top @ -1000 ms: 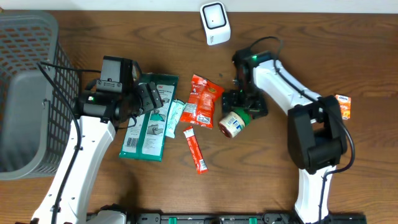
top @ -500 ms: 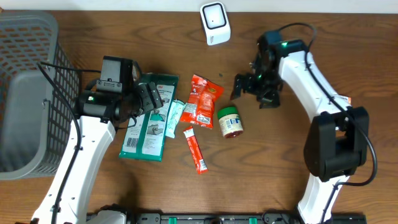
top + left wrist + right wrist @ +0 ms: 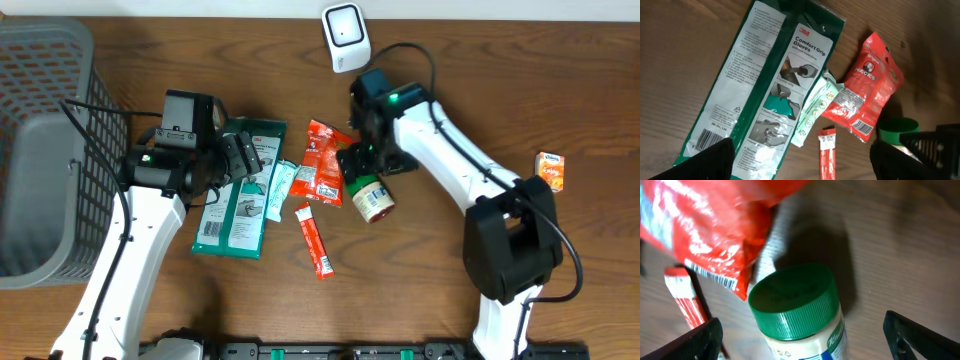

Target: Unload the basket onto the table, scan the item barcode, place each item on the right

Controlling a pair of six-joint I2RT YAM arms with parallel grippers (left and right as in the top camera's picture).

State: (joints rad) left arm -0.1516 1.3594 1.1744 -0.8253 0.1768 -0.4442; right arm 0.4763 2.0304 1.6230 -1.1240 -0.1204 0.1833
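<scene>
A jar (image 3: 373,198) with a green lid (image 3: 792,301) and a pale label sits at the table's middle. My right gripper (image 3: 365,163) hangs over its lid end. In the right wrist view the right gripper (image 3: 805,341) is open, one finger on each side of the jar, not touching it. The white scanner (image 3: 345,37) stands at the far edge. My left gripper (image 3: 238,156) hovers open over a green glove pack (image 3: 765,85), whose barcode (image 3: 707,136) faces up. Nothing sits between the left gripper's (image 3: 802,167) fingers.
A red snack packet (image 3: 328,162) lies beside the jar. A pale green sachet (image 3: 816,109) and a red stick pack (image 3: 315,240) lie between the packet and the glove pack. A grey mesh basket (image 3: 45,150) fills the left side. A small orange box (image 3: 551,170) lies at the right.
My right gripper lifted off the jar, swung right and away, then came back left over the jar's lid. The jar shifted slightly. The left arm has not moved.
</scene>
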